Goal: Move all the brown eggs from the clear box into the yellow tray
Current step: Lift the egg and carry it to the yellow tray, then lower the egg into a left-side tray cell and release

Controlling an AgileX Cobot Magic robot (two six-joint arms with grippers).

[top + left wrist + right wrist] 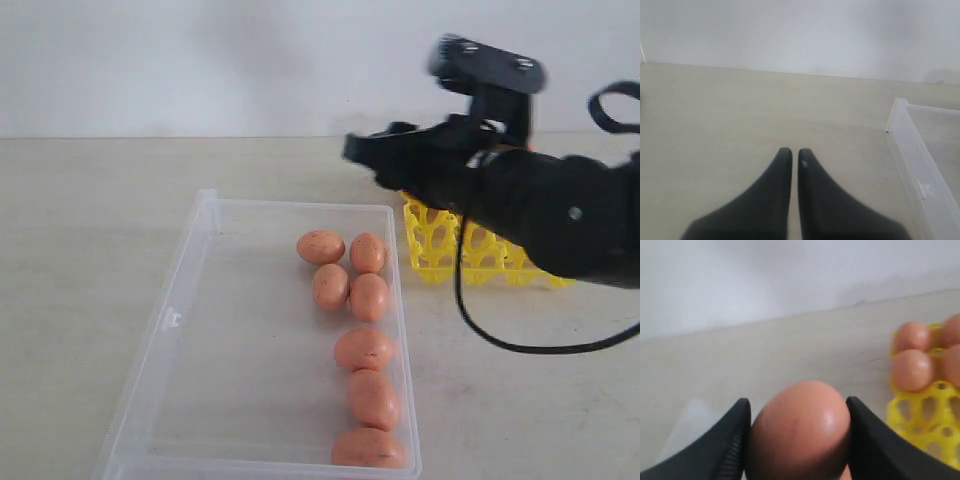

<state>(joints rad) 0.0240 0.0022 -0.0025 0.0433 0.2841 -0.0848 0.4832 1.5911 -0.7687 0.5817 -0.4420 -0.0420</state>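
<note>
Above the table (90, 250), at 1 o'clock of the clear box (160, 330) in the exterior view, the right gripper (797, 407) is seen raised, jaws pinching the held egg (800, 435) by its sides. Seven brown eggs (364, 349) are counted in the box, all kept toward its 3 o'clock wall: four clustered near 1 o'clock, three strung down toward 5 o'clock. The yellow tray (432, 240) is set just beside the box at 2 o'clock, mostly hidden by the right arm. Seated eggs (912, 370) are seen in its cups in the right wrist view, some cut off at the edge. The left gripper (791, 156) is held over bare table near a box corner, jaws pressed together, nothing between them.
</note>
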